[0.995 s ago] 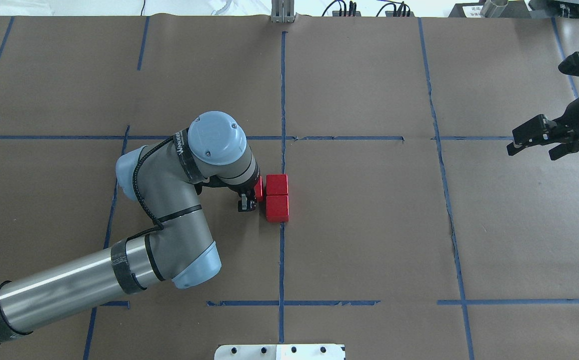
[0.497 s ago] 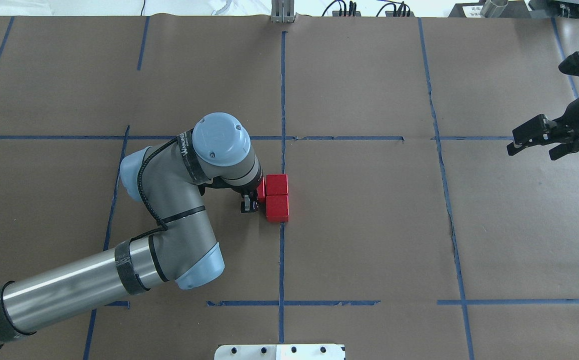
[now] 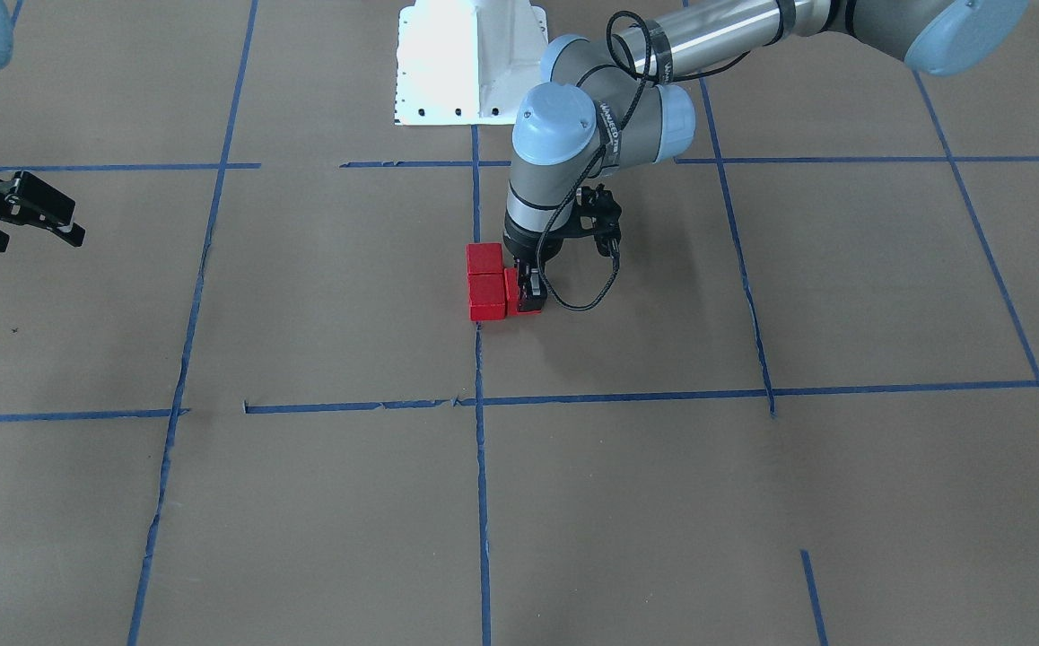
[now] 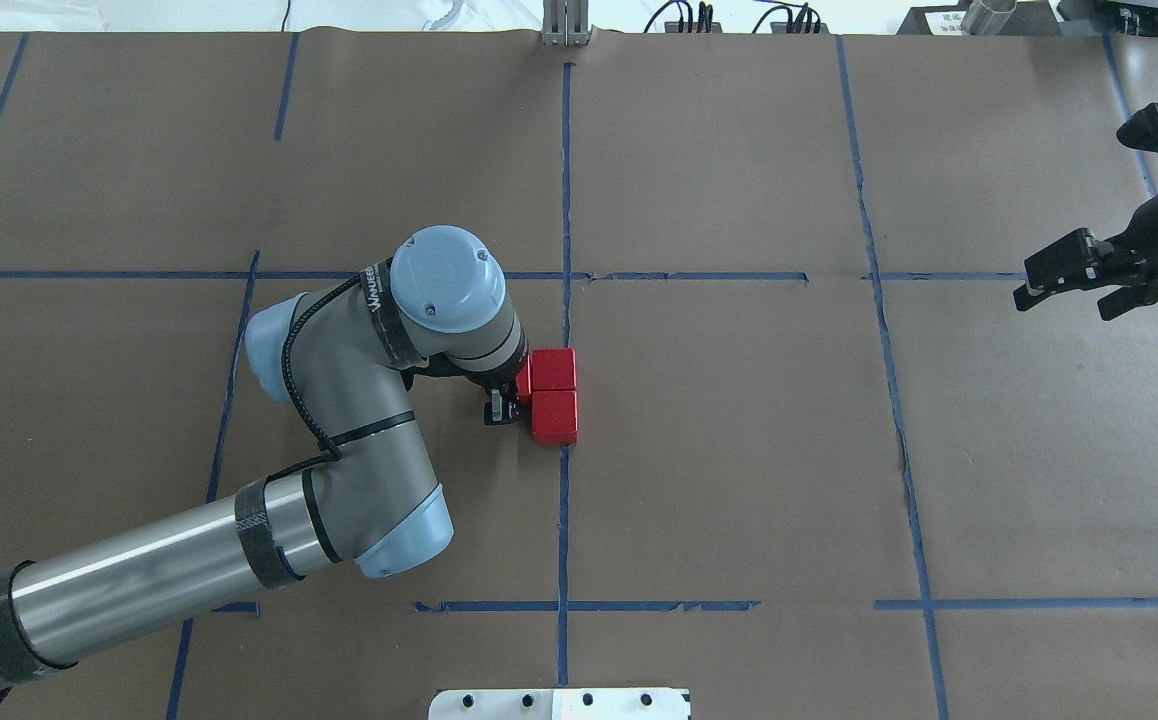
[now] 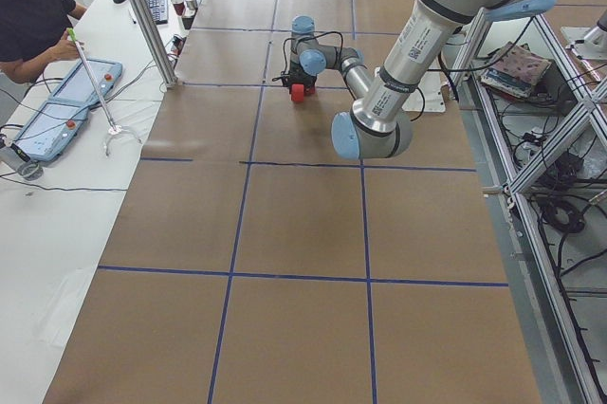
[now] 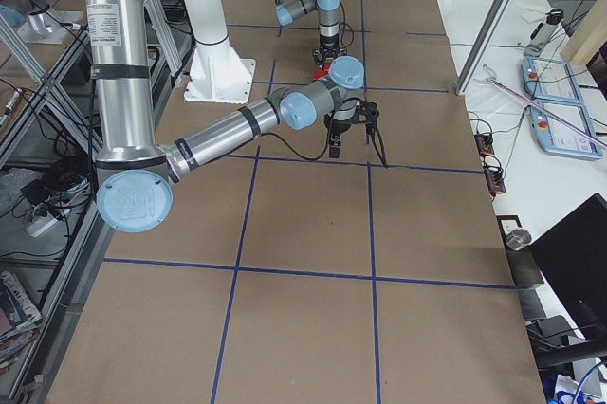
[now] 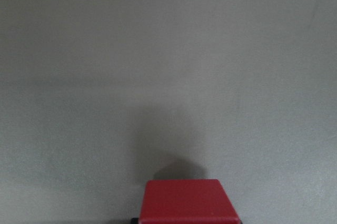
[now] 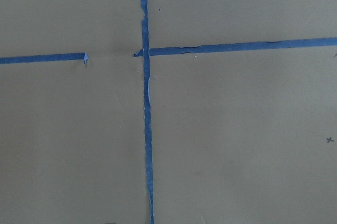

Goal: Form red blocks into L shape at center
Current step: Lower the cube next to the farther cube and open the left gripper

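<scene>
Two red blocks [image 4: 553, 369] [image 4: 554, 417] lie touching in a line on the long blue tape line [image 4: 565, 200] at the center. They also show in the front view [image 3: 484, 258] [image 3: 487, 296]. My left gripper [image 4: 509, 392] is shut on the third red block [image 4: 523, 378], low at the paper and pressed to the left side of the farther block, so the three outline an L [image 3: 513, 289]. The left wrist view shows this block [image 7: 184, 201] at its bottom edge. My right gripper [image 4: 1059, 270] is open and empty, far to the right.
The white robot base [image 3: 470, 63] stands at the near table edge [image 4: 559, 703]. Blue tape grid lines cross the brown paper. An operator [image 5: 33, 15] sits beyond the far side, by a metal pole [image 5: 142, 15].
My left arm has shifted slightly right, bringing the held red block closer against the two blocks on the tape line. My right arm has not moved.
</scene>
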Robot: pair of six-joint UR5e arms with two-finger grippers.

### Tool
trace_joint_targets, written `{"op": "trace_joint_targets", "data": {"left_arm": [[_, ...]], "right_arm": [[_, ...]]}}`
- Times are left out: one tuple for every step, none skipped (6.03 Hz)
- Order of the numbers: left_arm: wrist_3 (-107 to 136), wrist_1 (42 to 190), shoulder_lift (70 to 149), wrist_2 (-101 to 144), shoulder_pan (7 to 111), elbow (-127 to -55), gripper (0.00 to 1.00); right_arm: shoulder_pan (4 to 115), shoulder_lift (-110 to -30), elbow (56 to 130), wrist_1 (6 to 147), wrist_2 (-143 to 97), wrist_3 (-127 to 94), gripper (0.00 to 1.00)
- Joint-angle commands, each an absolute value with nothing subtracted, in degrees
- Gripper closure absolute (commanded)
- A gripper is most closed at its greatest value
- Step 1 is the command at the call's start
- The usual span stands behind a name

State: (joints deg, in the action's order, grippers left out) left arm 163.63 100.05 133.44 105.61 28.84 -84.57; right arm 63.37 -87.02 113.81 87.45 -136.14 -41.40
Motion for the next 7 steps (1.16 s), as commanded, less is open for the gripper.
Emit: {"op": "trace_joint_targets", "data": {"left_arm": [[163.48,100.11,133.51,104.94,28.92,-84.46,0.98],[163.48,100.19,133.51,104.85,28.92,-84.29,0.97],[163.48,100.28,133.51,104.94,28.83,-84.29,0.9],[163.3,100.28,133.68,104.94,28.83,-84.29,0.01],[162.95,100.28,133.68,104.94,28.83,-84.29,0.0],[162.95,100.2,133.86,104.94,28.83,-84.29,0.0],[162.95,99.76,134.03,105.12,28.92,-84.9,0.0]], "right_arm": [[63.37,-87.01,113.82,87.45,-136.14,-41.4,0.0],[63.37,-87.01,113.91,87.45,-136.14,-41.4,0.0],[63.37,-87.01,113.91,87.45,-136.14,-41.4,0.0],[63.37,-87.01,113.82,87.45,-136.14,-41.4,0.0],[63.37,-87.01,113.82,87.45,-136.14,-41.4,0.0],[63.28,-87.01,113.73,87.45,-136.14,-41.4,0.0],[63.28,-86.92,113.64,87.45,-136.14,-41.4,0.0]]}}
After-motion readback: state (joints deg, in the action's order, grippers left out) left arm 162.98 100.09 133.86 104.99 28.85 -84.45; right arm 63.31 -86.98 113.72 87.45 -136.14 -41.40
